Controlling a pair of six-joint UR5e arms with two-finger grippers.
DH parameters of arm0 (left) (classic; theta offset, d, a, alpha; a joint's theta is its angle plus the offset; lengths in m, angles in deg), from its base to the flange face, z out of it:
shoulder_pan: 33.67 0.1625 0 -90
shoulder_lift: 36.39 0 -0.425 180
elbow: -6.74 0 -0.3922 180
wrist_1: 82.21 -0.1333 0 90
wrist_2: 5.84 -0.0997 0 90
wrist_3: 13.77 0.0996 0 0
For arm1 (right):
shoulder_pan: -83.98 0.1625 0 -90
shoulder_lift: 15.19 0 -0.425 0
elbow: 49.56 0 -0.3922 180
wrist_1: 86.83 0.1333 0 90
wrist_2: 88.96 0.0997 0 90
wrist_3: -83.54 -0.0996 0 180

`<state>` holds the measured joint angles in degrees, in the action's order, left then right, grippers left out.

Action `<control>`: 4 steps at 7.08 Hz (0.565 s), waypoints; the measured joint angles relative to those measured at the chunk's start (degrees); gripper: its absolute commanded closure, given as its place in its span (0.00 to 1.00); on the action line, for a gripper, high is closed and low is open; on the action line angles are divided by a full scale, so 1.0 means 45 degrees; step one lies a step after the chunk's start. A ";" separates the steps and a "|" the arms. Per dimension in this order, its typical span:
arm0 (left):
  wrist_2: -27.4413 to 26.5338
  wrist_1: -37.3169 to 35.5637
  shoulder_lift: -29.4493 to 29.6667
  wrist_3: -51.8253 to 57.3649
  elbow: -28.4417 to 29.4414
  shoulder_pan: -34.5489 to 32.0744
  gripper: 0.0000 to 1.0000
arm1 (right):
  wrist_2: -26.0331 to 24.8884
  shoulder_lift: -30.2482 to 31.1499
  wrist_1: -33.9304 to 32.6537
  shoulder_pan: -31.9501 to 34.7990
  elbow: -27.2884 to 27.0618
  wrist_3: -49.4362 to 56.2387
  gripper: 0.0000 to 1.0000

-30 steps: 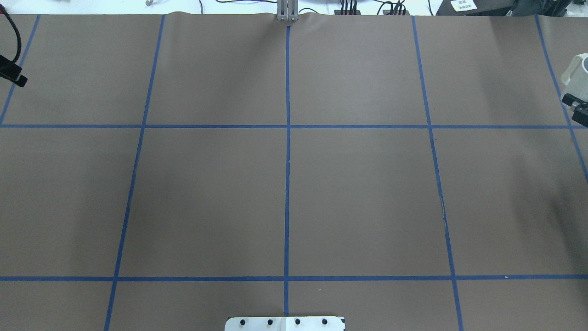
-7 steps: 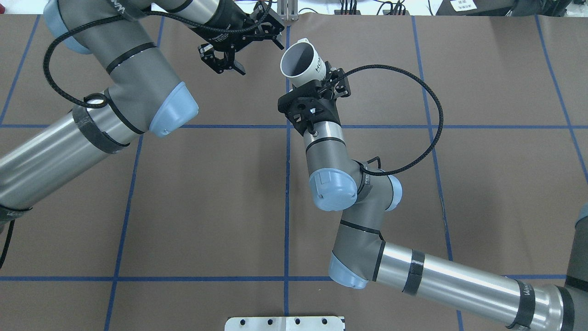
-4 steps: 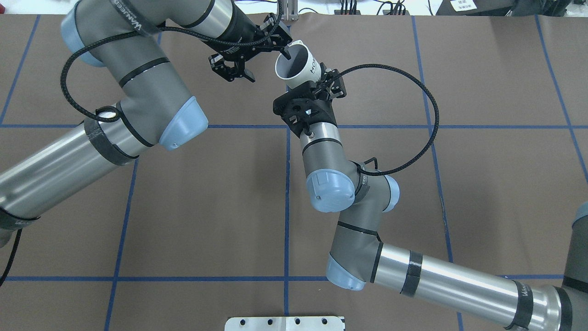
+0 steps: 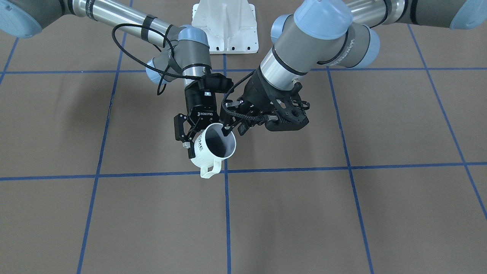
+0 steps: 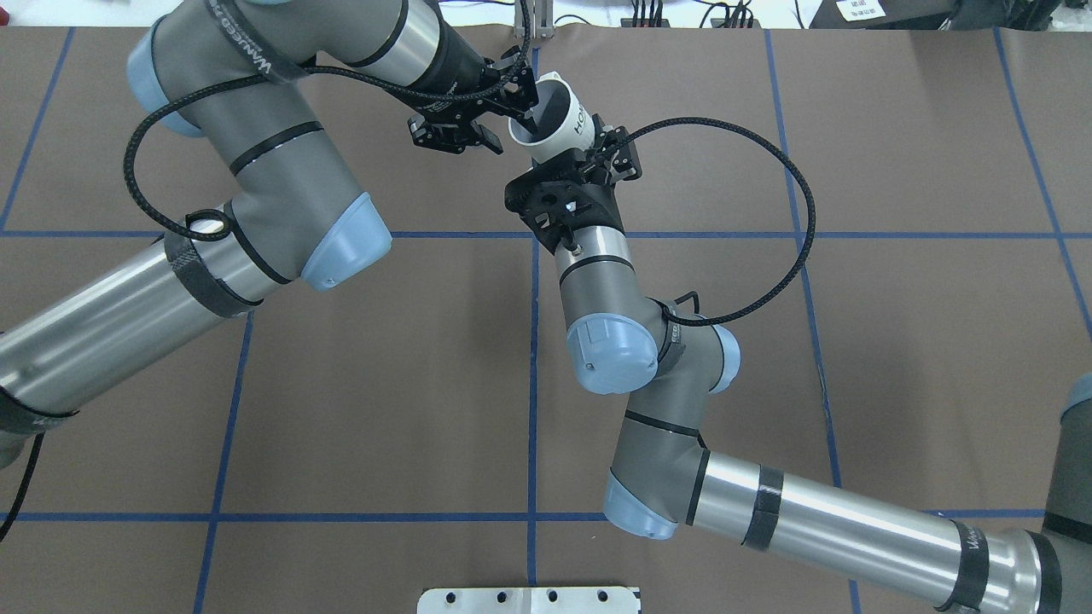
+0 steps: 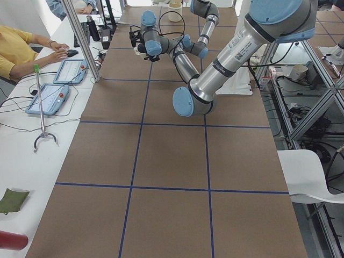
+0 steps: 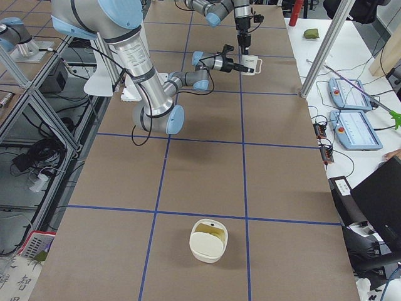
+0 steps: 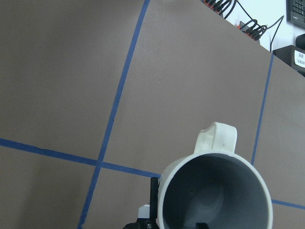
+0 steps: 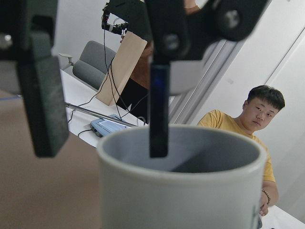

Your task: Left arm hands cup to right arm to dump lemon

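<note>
We saw a white mug (image 4: 213, 146) with a squarish loop handle, a smooth grey inside and black lettering on its wall. It was held clear of the table, over the centre tape line and towards the edge far from the robot's base.

The right gripper (image 4: 205, 137), a black two-finger unit stamped ROBOTIQ, was clamped on the mug's body from the side. It ended the silver-and-grey right arm (image 5: 810, 512), and the mug's handle pointed away from it.

The left gripper (image 5: 503, 124), an unmarked black open-frame skeleton on the left arm (image 5: 102, 315), reached the mug from above with its fingers spread. One thin finger (image 9: 158, 109) hung inside the mouth. The other, a broad matte pad (image 9: 45, 95), stood outside and apart from the wall. We could not tell whether the thin one touched the rim.

Both arms had smooth metal tubes, pale blue plastic caps and a looping black braided cable (image 5: 802, 213).

The table (image 5: 896, 341) wore a matte brown sheet, and blue tape (image 5: 533, 384) ruled it into large rectangles. A white metal base plate (image 4: 224, 26) sat at the robot's edge. A cream round tub (image 7: 208, 239) stood near the robot's right end, well apart from the mug.

Beyond the table was a white bench with two grey-and-blue tablets (image 7: 354, 128). A person in a yellow shirt (image 6: 16, 51) sat there, beside aluminium frame posts (image 6: 80, 40).
</note>
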<state>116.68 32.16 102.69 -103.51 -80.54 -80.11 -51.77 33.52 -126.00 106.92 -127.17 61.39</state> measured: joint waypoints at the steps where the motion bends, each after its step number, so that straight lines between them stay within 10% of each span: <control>1: 0.0000 0.0244 -0.0004 0.0006 0.0167 0.0011 0.50 | -0.0026 0.0003 0.0023 -0.0016 -0.0007 -0.0004 0.95; 4: 0.0000 0.0658 -0.0040 0.0034 0.0438 0.0026 0.60 | -0.0129 0.0006 0.0051 -0.0133 -0.0019 -0.0002 0.95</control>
<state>116.68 35.12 102.51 -103.36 -78.57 -79.99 -52.35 33.55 -125.77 106.32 -127.25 61.39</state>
